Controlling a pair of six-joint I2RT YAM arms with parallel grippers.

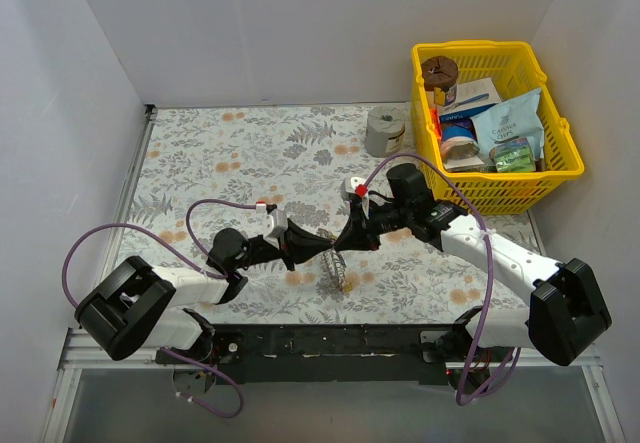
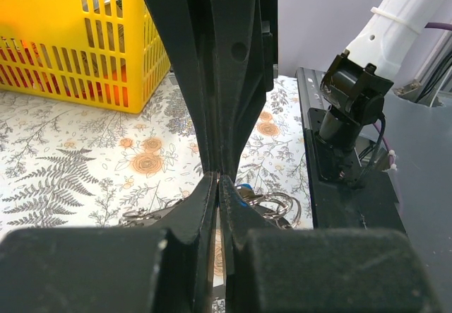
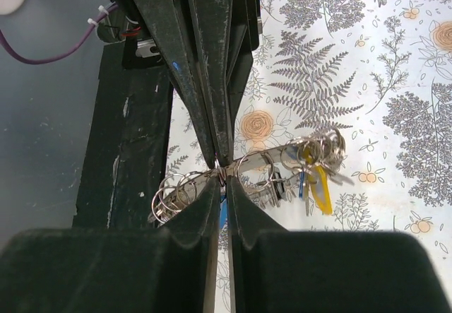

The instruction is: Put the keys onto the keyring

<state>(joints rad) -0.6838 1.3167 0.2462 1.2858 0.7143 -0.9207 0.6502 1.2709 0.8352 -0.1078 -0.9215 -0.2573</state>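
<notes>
Pinching the keyring point(image 3: 261, 159) on its thin rim, the right gripper point(image 3: 220, 179) is clenched tight. The left gripper point(image 2: 217, 182) meets it tip to tip, clenched on the same stretch of metal from the opposite side. Between the two claws the ring hangs edge-on well above the flowered table point(image 1: 250, 153), near its front edge. A yellow key point(image 3: 321, 189) and a blue key point(image 3: 302, 180) dangle beside each other from small loops near one end of the ring; a red one I cannot pick out. The work looks to be mid-threading, with some keys apparently on. The next move likely calls for one claw to hold the ring steady while the other lets go, without the ring twisting loose or the hung keys sliding off.
</notes>
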